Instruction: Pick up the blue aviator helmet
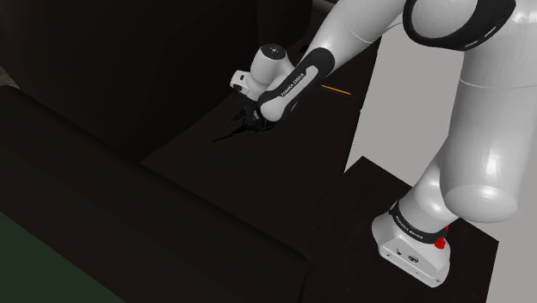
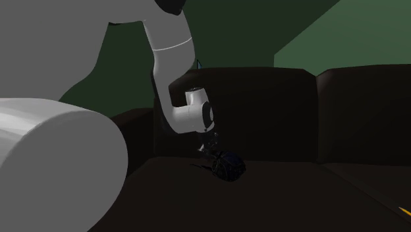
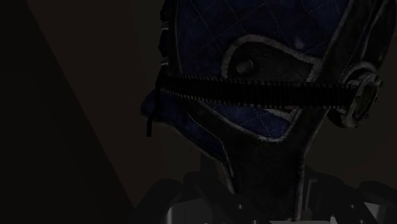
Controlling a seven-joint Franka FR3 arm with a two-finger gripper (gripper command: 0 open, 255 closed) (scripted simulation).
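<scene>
Gripper [image 2: 212, 147] is down on the blue aviator helmet [image 2: 230, 167], wrist tilted, hand meeting the helmet's upper side on the second exterior view's left. Can't tell whether the hand is spread or clamped, it's too dark where they meet. The helmet sits on the dark sofa seat [image 2: 276, 198], near the backrest [image 2: 263, 112] with a strip of seat between them. In the wrist view it shows blue quilted fabric with pale piping, a black ribbed strap [image 3: 254, 92] across it and a round goggle lens [image 3: 362, 95] at one end. A thin strap end trails onto the seat at the shoulder view's left of the helmet. Bare seat runs forward and toward the second exterior view's right — a thin orange stick [image 2: 403, 209] lies there, well apart from the helmet. In the shoulder view the seat's edge meets a pale area [image 1: 404, 103] on the right, beyond the stick, and a long dark bolster [image 1: 129, 198] bounds the near side.
</scene>
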